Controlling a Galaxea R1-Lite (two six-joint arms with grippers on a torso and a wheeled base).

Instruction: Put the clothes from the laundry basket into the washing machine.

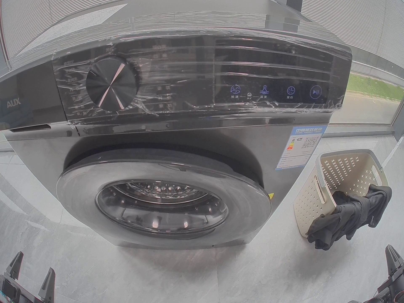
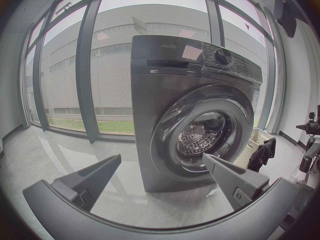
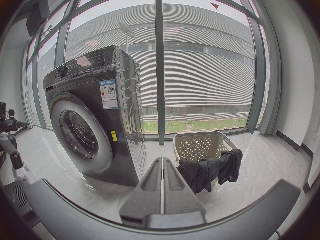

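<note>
Hovering low, left end effector (image 2: 161,156) spread wide, right end effector (image 3: 162,159) pinched closed, both empty; cream perforated plastic laundry basket (image 3: 196,147) ahead of the right

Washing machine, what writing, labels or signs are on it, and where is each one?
Brand logo: pale letters, washing machine's upper left front; a brand name, not quoted.
Blue-headed label with square code, right of the door: print too small.
Lit touch icons on the panel: captions too small.
Dial markings: blurred.
Yellow sticker by the door rim: too small.
</note>
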